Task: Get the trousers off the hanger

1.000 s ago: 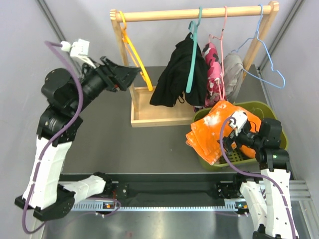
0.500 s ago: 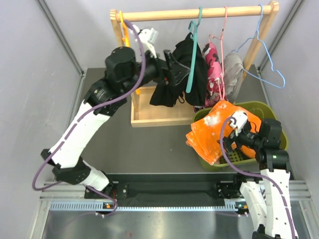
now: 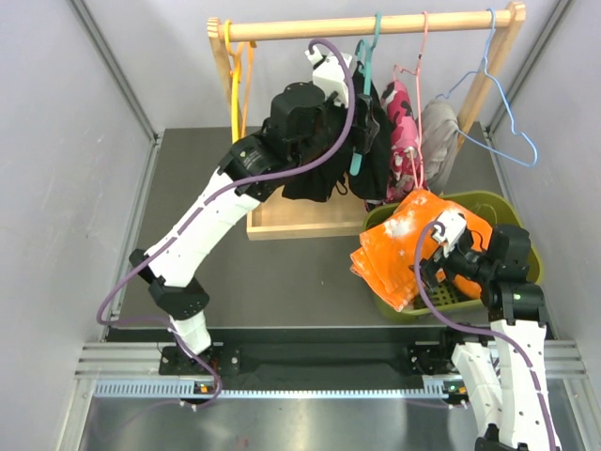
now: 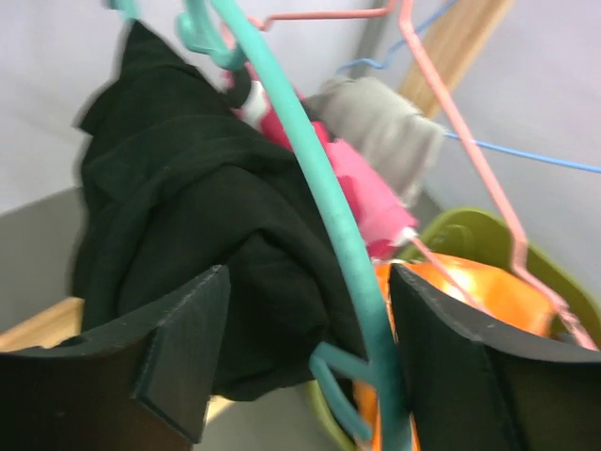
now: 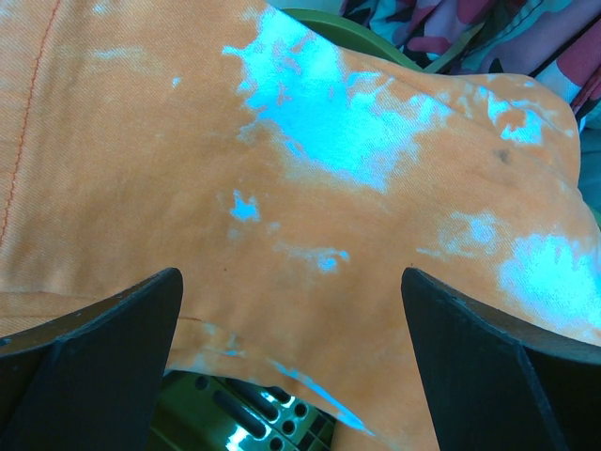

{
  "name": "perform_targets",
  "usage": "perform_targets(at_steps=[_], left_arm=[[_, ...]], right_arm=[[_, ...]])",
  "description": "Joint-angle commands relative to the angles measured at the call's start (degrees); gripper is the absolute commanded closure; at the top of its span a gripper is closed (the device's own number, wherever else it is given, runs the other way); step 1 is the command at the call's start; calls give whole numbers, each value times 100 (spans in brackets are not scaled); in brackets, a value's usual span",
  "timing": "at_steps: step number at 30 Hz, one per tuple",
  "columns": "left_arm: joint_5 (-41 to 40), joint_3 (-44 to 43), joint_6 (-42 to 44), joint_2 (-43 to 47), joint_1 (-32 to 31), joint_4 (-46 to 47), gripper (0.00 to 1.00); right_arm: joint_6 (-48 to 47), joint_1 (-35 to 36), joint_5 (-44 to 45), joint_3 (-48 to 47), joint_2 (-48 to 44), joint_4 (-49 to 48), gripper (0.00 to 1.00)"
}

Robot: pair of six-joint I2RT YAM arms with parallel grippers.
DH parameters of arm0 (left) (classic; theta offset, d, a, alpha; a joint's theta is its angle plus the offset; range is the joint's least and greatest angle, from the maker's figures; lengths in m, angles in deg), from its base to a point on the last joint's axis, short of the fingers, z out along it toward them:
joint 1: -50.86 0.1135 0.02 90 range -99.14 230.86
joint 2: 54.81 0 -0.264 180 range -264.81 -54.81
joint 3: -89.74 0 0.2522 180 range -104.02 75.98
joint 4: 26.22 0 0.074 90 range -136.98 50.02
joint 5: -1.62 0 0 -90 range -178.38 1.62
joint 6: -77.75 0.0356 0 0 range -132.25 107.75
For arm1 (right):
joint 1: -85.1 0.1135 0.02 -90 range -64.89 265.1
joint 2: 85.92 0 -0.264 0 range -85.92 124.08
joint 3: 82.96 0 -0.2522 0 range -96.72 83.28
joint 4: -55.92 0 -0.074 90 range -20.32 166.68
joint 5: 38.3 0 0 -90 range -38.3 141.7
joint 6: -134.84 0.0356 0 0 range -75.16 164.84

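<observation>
Left gripper [image 4: 310, 282]: jaws spread wide, nothing clamped. The black trousers [image 4: 188, 216] and the lower bar of the teal hanger [image 4: 329, 207] sit between the fingers [image 4: 178, 348]. I can't tell whether the pads touch the cloth.
Right gripper [image 5: 291, 282]: also wide, holding nothing, hovering right over the orange trousers [image 5: 282, 188].

Trousers, 4 total:
- Black, draped on the teal hanger at mid rail [image 3: 366, 25].
- Pink camo pair [image 3: 402, 132], just right of the black and touching it.
- Grey pair [image 3: 439, 136], next to the right. I can't tell which hanger carries it.
- Orange pair with whitish blotches, off the rack, heaped in the green basket [image 3: 512, 211] with a fold spilling over the near-left rim.

Hangers, 4: yellow [image 3: 237, 85] at the left end, teal, pink [image 3: 413, 85], blue [image 3: 498, 103] at the far right.

In the way: the pink hanger's wire runs close along the right side of the left gripper, with the camo cloth bunched just behind the teal bar. The rack's wooden base tray [image 3: 282, 221] lies under the black pair, with the basket butted against its right end.
</observation>
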Motion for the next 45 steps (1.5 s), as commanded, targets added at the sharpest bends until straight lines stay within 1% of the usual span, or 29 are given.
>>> perform_targets(at_steps=[1,4,5,6,7,8,13,16,17,20,24,27,33,36,39,42,45], left_arm=[[-991,-316,509,-66,-12,58,28],[-1248,-430,816,-224,-12,111,38],[-1257,-526,869,-311,-12,120,43],[-1248,-597,966,-356,-12,111,69],[-1257,-667,993,-408,-21,94,89],[-1274,-738,1002,-452,-21,102,100],[-1415,-695,1116,-243,-39,444,100],[-1389,-493,1125,99,-39,988,100],[-1371,-388,1090,179,-39,1268,100],[-1292,-282,959,461,-47,1630,100],[-1196,-97,747,760,-39,1894,100],[-1125,96,633,971,-39,1939,100],[-1081,228,510,1181,-39,1562,100],[-994,658,361,1532,-47,1526,100],[-897,1281,158,1936,-39,1508,100],[-800,1599,-44,2340,-39,1412,100],[-695,2126,-193,2763,-39,1350,100]], right_arm=[[-10,-90,-157,-6,-44,-181,0],[-10,-90,-157,-15,-44,-181,0],[-10,-90,-157,-15,-44,-181,0],[-10,-90,-157,-15,-44,-181,0],[-10,-90,-157,-15,-35,-181,0],[-10,-90,-157,-15,-35,-172,0],[-10,-90,-157,-15,-35,-172,0],[-10,-90,-157,-15,-26,-172,0],[-10,-90,-157,-24,-26,-172,0],[-10,-90,-157,-15,-17,-172,0],[-19,-90,-166,-24,-17,-172,0],[-19,-90,-166,-15,-26,-163,0],[-28,-90,-184,-15,-52,-155,0],[-54,-90,-219,-24,-70,-137,0],[-98,-90,-280,-32,-79,-93,0],[-159,-90,-386,-50,-96,-32,0],[-370,-90,-517,-94,-44,100,0]])
